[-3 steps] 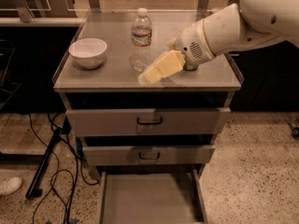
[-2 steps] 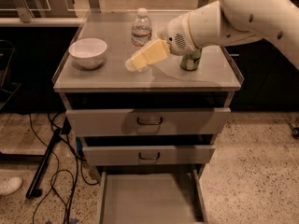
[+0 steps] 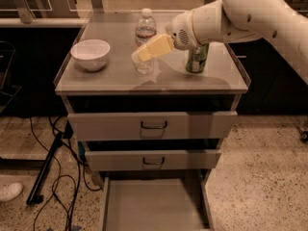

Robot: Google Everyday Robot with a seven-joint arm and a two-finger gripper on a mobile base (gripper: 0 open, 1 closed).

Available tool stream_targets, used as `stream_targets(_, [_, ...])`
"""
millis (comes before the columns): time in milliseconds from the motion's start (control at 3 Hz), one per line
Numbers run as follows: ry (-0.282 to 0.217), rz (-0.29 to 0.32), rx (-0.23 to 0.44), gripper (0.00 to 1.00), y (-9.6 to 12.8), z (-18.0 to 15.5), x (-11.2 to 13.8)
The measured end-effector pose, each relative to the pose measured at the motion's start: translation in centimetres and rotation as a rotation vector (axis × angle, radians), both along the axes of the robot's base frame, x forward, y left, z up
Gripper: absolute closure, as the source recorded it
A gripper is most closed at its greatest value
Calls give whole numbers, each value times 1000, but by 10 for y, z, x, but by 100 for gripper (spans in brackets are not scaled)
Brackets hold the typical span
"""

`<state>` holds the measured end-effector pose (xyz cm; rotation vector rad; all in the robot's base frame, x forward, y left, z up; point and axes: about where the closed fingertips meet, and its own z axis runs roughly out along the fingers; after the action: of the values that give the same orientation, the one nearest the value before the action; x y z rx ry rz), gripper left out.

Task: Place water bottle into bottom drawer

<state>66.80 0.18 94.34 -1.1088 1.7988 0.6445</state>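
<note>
Yellow end effector (image 3: 140, 55) moved left, overlapping water bottle (image 3: 145, 30) | grip: cannot tell

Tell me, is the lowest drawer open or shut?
Open: the bottom drawer is pulled far out, its grey floor showing. The gripper is up over the countertop, by the water bottle.

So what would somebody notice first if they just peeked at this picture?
The big white robot arm reaching in from the right grabs the eye first, its pale yellow gripper right at the slim clear plastic water bottle on the grey cabinet top. Next, the grey metal bottom drawer hangs wide open near the floor. A round white bowl sits left; a green soda can stands behind the arm.
</note>
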Motion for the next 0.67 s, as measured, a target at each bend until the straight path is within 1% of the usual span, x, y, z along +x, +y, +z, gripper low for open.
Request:
stream_targets(333, [1, -1, 1, 0, 0, 0, 2])
stream_targets(667, [-3, -9, 8, 0, -5, 1, 47])
